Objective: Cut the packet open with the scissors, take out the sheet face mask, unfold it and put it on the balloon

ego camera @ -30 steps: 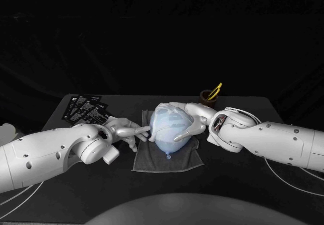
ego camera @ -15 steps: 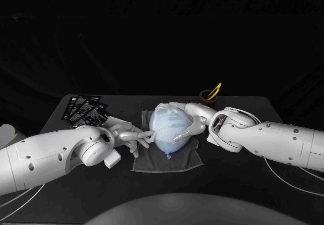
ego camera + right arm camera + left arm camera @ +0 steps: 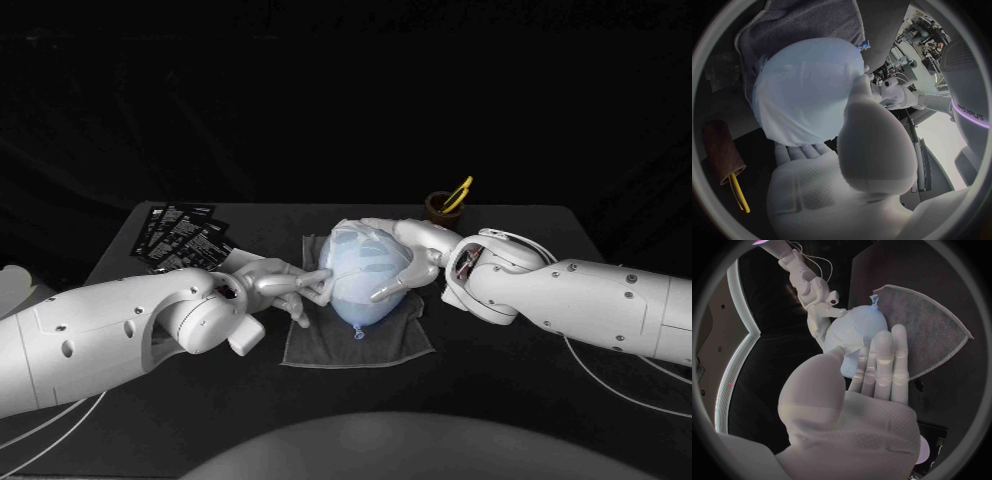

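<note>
A pale blue balloon (image 3: pixel 361 272) is held above a grey towel (image 3: pixel 368 340) in the middle of the table, its knot towards me. A white sheet mask (image 3: pixel 792 120) is draped over its far half. My right hand (image 3: pixel 414 256) grips the balloon from the right, thumb (image 3: pixel 864 115) over the near side and fingers around the far side. My left hand (image 3: pixel 283 288) is at the balloon's left side, its straight fingers (image 3: pixel 882 360) touching the balloon (image 3: pixel 856 330) and holding nothing. The right hand (image 3: pixel 820 315) also appears in the left wrist view, beyond the balloon.
A brown cup (image 3: pixel 446 208) with the yellow-handled scissors (image 3: pixel 460 192) stands at the back right. Several black packets (image 3: pixel 185 235) lie fanned out at the back left. The towel (image 3: pixel 936 335) spreads out beneath the balloon.
My left hand has moved right, towards the balloon, and its fingers now touch the balloon's left side. The right hand and the balloon have stayed in place.
</note>
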Robot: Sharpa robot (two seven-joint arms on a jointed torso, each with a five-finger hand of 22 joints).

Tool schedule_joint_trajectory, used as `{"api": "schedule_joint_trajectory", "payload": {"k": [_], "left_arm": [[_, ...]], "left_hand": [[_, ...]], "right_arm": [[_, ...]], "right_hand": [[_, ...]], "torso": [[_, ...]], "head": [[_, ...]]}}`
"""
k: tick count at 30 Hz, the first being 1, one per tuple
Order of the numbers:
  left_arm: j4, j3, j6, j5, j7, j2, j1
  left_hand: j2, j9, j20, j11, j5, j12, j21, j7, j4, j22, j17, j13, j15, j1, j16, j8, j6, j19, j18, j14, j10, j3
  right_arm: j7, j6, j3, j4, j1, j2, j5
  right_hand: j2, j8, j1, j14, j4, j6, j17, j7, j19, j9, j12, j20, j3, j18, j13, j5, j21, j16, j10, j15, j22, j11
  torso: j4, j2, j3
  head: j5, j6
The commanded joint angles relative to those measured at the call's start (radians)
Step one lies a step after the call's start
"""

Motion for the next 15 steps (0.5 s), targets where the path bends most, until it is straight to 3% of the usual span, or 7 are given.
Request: {"api": "schedule_joint_trajectory", "payload": {"k": [1, 7, 15], "left_arm": [[0.001, 0.001, -0.057, 0.098, 0.084, 0.001, 0.0], [0.002, 0.001, -0.067, 0.122, 0.096, 0.0, 0.0], [0.002, 0.001, -0.058, 0.144, 0.119, 0.0, 0.0]], "left_hand": [[0.004, -0.004, 0.003, 0.003, 0.0, 0.013, -0.008, 0.003, 0.0, -0.002, -0.005, 0.003, 0.004, 0.015, -0.004, -0.007, -0.001, -0.014, 0.008, -0.023, -0.019, -0.013], [0.013, -0.01, 0.013, 0.01, 0.0, 0.039, -0.02, 0.004, -0.001, -0.006, -0.014, 0.01, 0.012, 0.041, 0.012, -0.022, 0.002, -0.035, 0.009, -0.053, -0.06, -0.035], [0.011, -0.014, 0.018, 0.009, 0.0, 0.089, -0.023, -0.006, -0.004, -0.005, -0.022, 0.024, 0.013, 0.126, 0.045, -0.029, 0.025, -0.045, 0.011, -0.074, -0.082, -0.048]], "right_arm": [[-0.009, 0.038, -0.006, 0.0, -0.008, 0.0, -0.003], [-0.009, 0.038, -0.006, -0.001, -0.009, 0.001, -0.002], [-0.009, 0.039, -0.006, -0.002, -0.01, 0.002, -0.002]], "right_hand": [[0.005, 0.002, 0.004, 0.001, -0.001, 0.009, -0.001, 0.157, 0.005, 0.001, 0.003, 0.003, 0.007, -0.011, 0.002, -0.001, 0.005, -0.004, 0.003, 0.004, 0.001, 0.007], [0.005, 0.002, 0.004, 0.001, -0.001, 0.009, -0.001, 0.157, 0.005, 0.001, 0.003, 0.003, 0.007, -0.011, 0.002, -0.001, 0.005, -0.004, 0.003, 0.004, 0.001, 0.007], [0.009, 0.002, 0.005, 0.001, -0.001, 0.01, -0.001, 0.157, 0.006, 0.001, 0.003, 0.003, 0.009, -0.011, 0.002, -0.001, 0.005, -0.004, 0.004, 0.005, 0.001, 0.007]], "torso": [[0.0001, 0.0, -0.0007], [0.0007, 0.0, -0.0006], [-0.0004, 0.0, -0.0007]], "head": [[-0.001, 0.0], [-0.001, 0.0], [0.001, 0.0]]}}
